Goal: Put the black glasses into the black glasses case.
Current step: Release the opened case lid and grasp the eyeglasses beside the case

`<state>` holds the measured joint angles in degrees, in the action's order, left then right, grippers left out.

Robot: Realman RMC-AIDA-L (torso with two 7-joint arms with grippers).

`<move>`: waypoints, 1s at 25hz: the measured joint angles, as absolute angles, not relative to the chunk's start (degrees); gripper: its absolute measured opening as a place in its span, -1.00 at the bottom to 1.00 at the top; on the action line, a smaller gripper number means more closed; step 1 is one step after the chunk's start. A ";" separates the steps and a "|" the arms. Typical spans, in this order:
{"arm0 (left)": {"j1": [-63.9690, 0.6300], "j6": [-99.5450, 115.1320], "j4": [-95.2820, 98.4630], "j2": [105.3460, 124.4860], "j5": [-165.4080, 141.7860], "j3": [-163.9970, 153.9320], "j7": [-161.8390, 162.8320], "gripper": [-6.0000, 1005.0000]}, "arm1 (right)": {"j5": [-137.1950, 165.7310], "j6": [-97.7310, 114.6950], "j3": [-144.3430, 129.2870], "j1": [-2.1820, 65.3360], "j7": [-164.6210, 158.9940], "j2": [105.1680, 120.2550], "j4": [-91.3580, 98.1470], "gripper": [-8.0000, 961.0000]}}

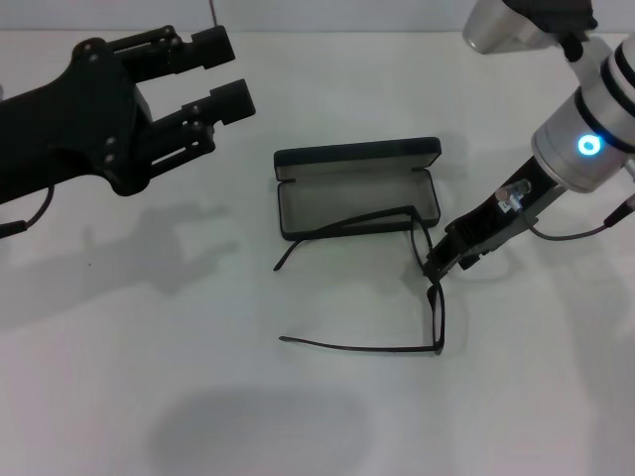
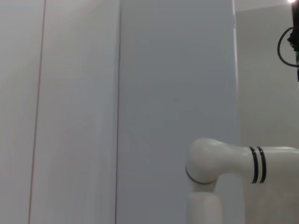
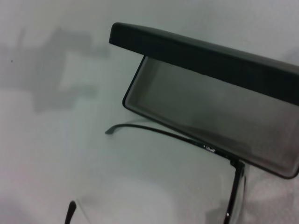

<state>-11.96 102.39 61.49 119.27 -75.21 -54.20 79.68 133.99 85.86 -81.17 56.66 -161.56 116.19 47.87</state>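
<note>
Now, right end effector [image 1: 438, 266] open at black glasses [image 1: 434, 297] frame, beside open black glasses case [image 1: 357, 188], left end effector [image 1: 223, 74] spread.

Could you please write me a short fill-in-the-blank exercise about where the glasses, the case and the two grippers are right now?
1. The lid of the black glasses case is ____.
2. The ____ gripper is over the black glasses at the front of the frame.
3. The temple arms of the glasses are ____, not folded.
4. The left gripper hovers with its fingers ____, away from the case.

Missing words: open; right; unfolded; open
</note>
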 joint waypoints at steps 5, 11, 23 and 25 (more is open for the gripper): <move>-12.11 103.22 61.89 118.46 -74.97 -54.17 79.89 -0.03 | 131.95 82.65 -82.30 56.71 -161.30 116.18 44.94 0.00; -12.21 104.15 60.08 117.73 -75.23 -54.14 79.17 -0.03 | 130.56 79.52 -83.46 57.49 -161.67 116.18 42.85 0.00; -12.35 105.78 52.96 116.57 -75.59 -54.05 72.46 -0.03 | 126.73 75.91 -83.76 62.10 -162.64 116.27 34.63 0.00; -12.40 105.79 52.15 116.49 -75.56 -54.05 71.67 -0.03 | 126.57 75.93 -83.91 62.70 -162.67 116.28 33.84 -0.01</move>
<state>-12.40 105.79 52.15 116.49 -75.55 -54.05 71.67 126.57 75.93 -83.91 62.70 -162.67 116.28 33.84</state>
